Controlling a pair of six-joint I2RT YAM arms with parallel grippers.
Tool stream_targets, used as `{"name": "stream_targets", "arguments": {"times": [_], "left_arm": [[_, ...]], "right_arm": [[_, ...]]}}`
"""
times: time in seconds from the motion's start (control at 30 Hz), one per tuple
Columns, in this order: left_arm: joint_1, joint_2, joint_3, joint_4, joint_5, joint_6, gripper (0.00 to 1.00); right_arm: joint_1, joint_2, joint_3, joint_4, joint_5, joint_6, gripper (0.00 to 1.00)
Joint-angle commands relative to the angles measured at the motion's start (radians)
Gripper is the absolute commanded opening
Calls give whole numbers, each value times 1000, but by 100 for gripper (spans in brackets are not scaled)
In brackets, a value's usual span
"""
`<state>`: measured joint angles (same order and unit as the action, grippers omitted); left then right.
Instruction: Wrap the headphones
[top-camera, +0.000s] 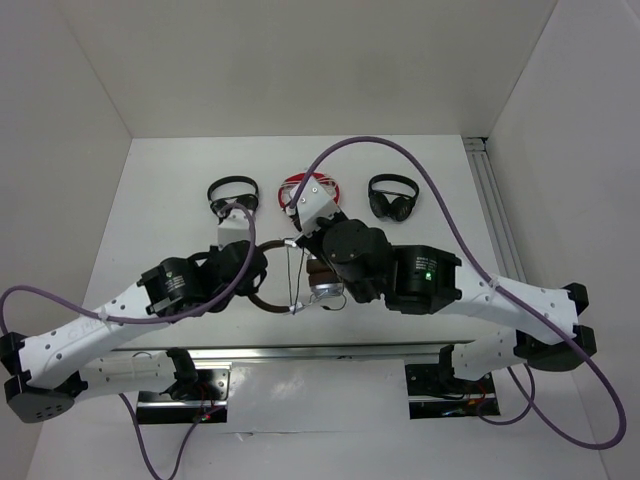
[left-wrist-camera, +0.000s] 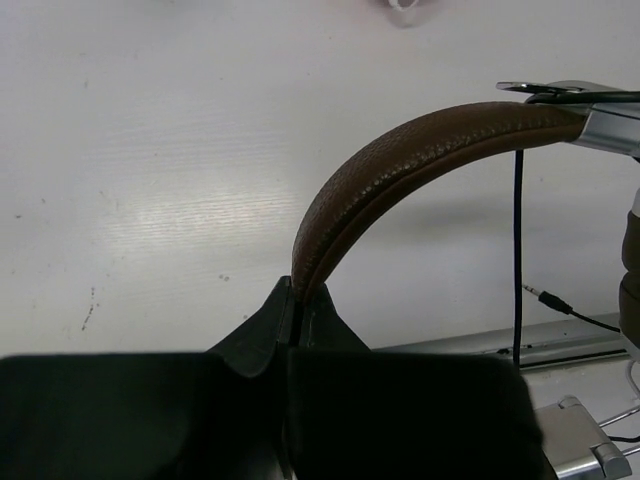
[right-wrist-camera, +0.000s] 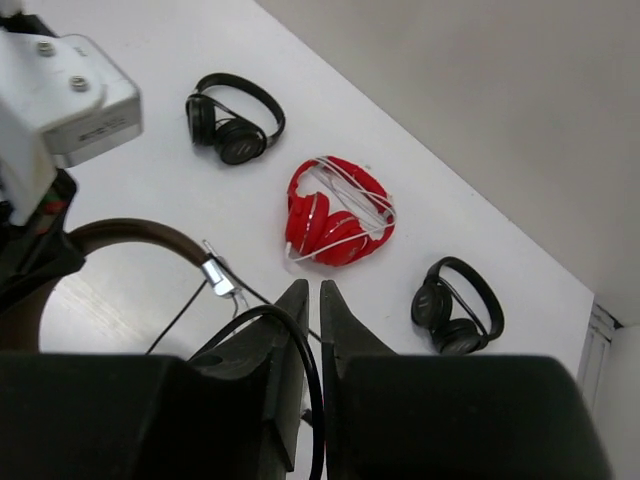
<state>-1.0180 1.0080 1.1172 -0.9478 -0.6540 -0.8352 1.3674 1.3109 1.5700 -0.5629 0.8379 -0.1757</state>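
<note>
Headphones (top-camera: 262, 303) sit just arm-side of red pair (top-camera: 300, 180), between both arms. Left gripper (left-wrist-camera: 297, 300) clenched on brown headband (left-wrist-camera: 420, 150), band arching up out of jaws. Right gripper (right-wrist-camera: 315, 300) above headphones, jaws slightly parted; thin cable (right-wrist-camera: 300, 345) looped over one finger, dropping into slit. Black pair (top-camera: 232, 195) left of red pair, second black pair (top-camera: 393, 197) right of it

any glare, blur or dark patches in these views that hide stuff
Top external: even light, only faint soft shadows on the table. Left wrist: pale sheen on the table, the headphones sharp on their brown headband, the left jaws nearly black, no detail. Right wrist: the right jaws a dark mass at the bottom, the red headphones crisp.
</note>
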Motion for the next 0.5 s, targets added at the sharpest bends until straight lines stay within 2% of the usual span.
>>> {"name": "stream_targets", "arguments": {"times": [0.0,0.27,0.47], "left_arm": [[-5,-12,56,-84,-65,25,0],[-5,-43,76,-143,-79,15,0],[-5,-65,76,-143,-59,24,0]], "right_arm": [[-30,-12,51,67,38,-53,17],[-114,-56,1,89,6,-62,19],[-207,-65,-34,119,-82,-62,19]]}}
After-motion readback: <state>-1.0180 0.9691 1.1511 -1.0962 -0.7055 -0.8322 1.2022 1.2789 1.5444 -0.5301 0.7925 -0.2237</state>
